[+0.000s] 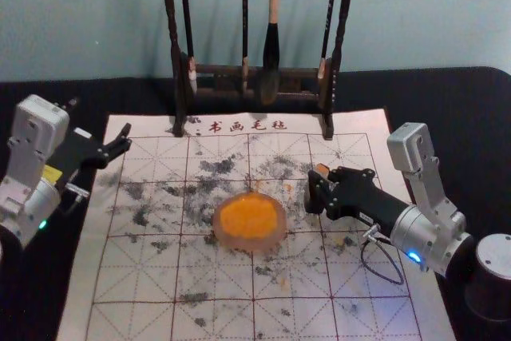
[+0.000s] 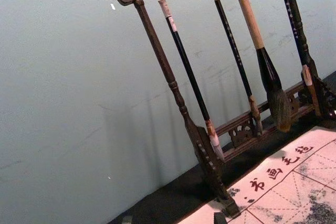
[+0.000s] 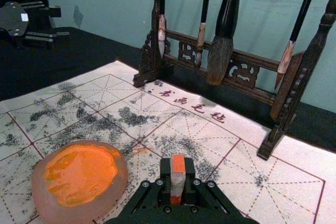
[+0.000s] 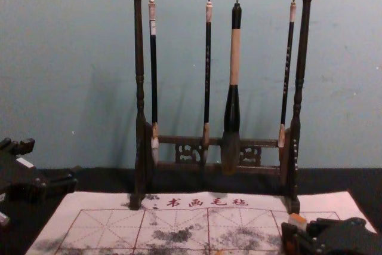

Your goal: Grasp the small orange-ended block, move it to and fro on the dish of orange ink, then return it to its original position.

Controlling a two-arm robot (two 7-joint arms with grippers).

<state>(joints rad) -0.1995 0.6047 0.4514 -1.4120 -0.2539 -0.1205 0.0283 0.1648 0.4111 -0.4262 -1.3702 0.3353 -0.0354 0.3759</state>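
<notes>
My right gripper (image 1: 313, 191) is just right of the orange ink dish (image 1: 228, 239), and in the right wrist view the same gripper (image 3: 178, 182) is shut on the small block (image 3: 178, 165). The block stands upright between the fingertips, pale in the middle, with orange on top and low down. Its orange top (image 1: 322, 169) pokes up behind the fingers in the head view, and the chest view has the block (image 4: 298, 220) at lower right. My left gripper (image 1: 123, 140), idle at the mat's left edge, is open; its fingertips (image 2: 173, 220) sit wide apart in its own wrist view.
A dark wooden rack (image 1: 227, 93) with hanging brushes (image 4: 234, 58) stands at the back edge of the ink-stained white mat (image 1: 144, 277). Black cloth (image 1: 447, 109) surrounds the mat. The dish lies left of the right gripper.
</notes>
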